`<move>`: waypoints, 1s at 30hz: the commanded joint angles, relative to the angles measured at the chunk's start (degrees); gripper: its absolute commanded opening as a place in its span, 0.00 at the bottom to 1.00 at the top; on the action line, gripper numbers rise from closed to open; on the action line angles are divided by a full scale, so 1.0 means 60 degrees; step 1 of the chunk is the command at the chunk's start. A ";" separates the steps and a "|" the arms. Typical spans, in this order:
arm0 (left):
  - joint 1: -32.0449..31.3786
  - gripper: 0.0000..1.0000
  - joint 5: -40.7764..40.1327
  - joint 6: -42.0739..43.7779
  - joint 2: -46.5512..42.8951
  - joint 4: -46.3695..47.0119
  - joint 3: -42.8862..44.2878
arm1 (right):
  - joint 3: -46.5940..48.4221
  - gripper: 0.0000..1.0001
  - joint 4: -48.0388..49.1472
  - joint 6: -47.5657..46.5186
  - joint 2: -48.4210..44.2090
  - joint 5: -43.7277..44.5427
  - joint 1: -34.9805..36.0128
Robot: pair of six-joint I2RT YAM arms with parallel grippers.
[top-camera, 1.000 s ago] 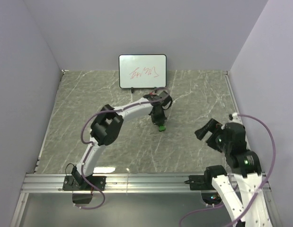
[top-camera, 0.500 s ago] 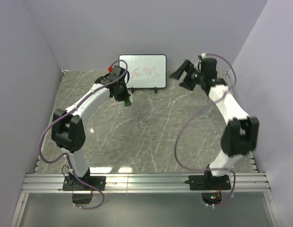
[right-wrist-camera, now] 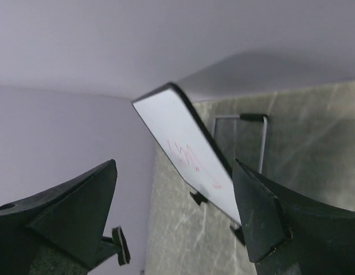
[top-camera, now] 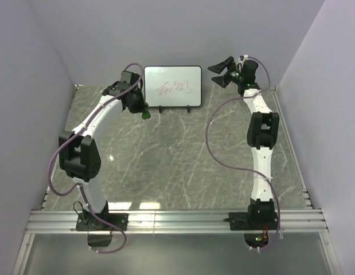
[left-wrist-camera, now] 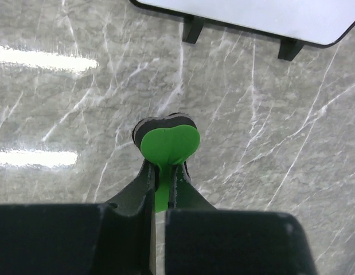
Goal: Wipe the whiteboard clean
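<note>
The whiteboard (top-camera: 172,86) stands upright at the back of the table on small black feet, with red scribbles (top-camera: 175,89) on its face. My left gripper (top-camera: 144,112) is shut on the green eraser (top-camera: 146,115), just below and left of the board's lower left corner, apart from it. In the left wrist view the eraser (left-wrist-camera: 168,143) sticks out past the gripper (left-wrist-camera: 164,172), and the board's lower edge (left-wrist-camera: 252,14) runs along the top. My right gripper (top-camera: 220,73) is open and empty by the board's upper right corner. In the right wrist view the board (right-wrist-camera: 183,143) shows between the gripper's (right-wrist-camera: 174,166) spread jaws.
Grey marbled tabletop (top-camera: 183,154) with lilac walls on three sides. A wire stand (right-wrist-camera: 252,117) props the board from behind. A metal rail (top-camera: 177,220) runs along the near edge with both arm bases.
My left arm carried the eraser from mid-table up to the board's lower left corner. My right arm swung from the near right up to the board's right side, jaws open.
</note>
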 commanded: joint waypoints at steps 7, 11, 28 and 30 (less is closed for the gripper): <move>0.0359 0.00 -0.0016 -0.0077 0.0203 -0.0430 0.0082 | 0.1289 0.87 0.3314 0.2380 0.1717 -0.0708 0.0294; 0.0609 0.00 0.0350 -0.0239 0.0628 -0.0311 0.0301 | 0.1216 0.87 0.3064 0.1867 0.1835 -0.0781 0.0689; 0.0814 0.00 0.0453 0.0098 0.0527 0.0054 -0.0210 | -0.1521 0.73 0.2828 0.0797 0.0767 -0.1133 0.1012; 0.0829 0.00 0.0438 0.0157 0.0410 0.0141 -0.0458 | -0.2090 0.70 0.2916 0.0680 0.0459 -0.1045 0.1041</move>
